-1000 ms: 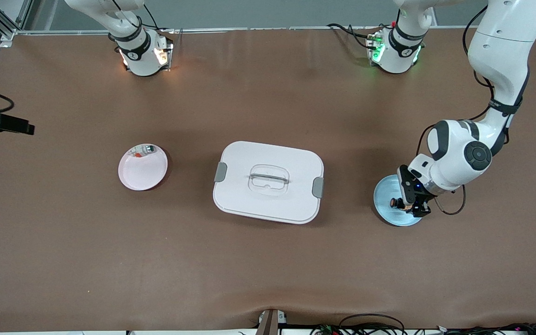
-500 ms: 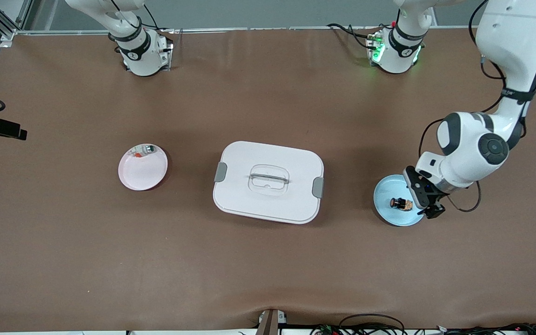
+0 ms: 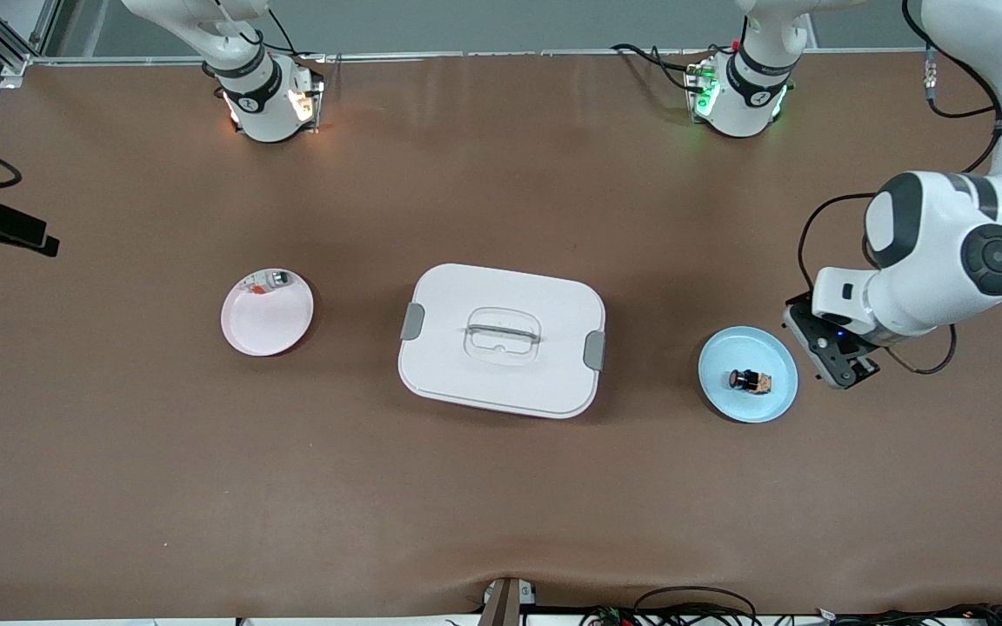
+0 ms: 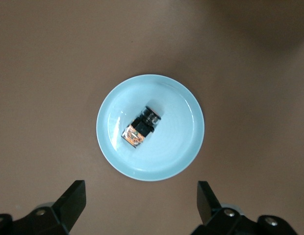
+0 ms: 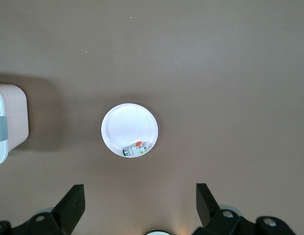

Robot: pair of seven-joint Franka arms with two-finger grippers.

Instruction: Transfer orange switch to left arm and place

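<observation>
**Ana:** Claw first, please: where is the left one?

**Ben:** Left claw [image 3: 840, 365] hangs just beside the pale blue plate [image 3: 775, 396], over bare bench [image 3: 501, 504] at the left arm's end. Its fingers [image 4: 73, 200] stand wide apart with nothing between them.

**Ana:** And the orange switch?

**Ben:** The orange switch [image 3: 751, 381] lies on its side in the middle of that blue plate, free of the claw. It looks delivered, so I judge the step in hand to be the left arm's retreat.

**Ana:** How should that be done well?

**Ben:** Lift clear before swinging, so no finger clips the plate rim and rolls the little cylinder. Keep the path away from the box [image 3: 501, 339], which sits mid-bench, well apart from the plate.

**Ana:** What lies farther off?

**Ben:** Toward the right arm's end is a pink-white plate [image 3: 267, 326] holding a whitish part with red and green bits [image 3: 266, 281]. The right arm's base and claw show in the front view, and its wrist view shows the right claw [image 5: 139, 208] high over that plate, fingers apart and empty, waiting.
</observation>
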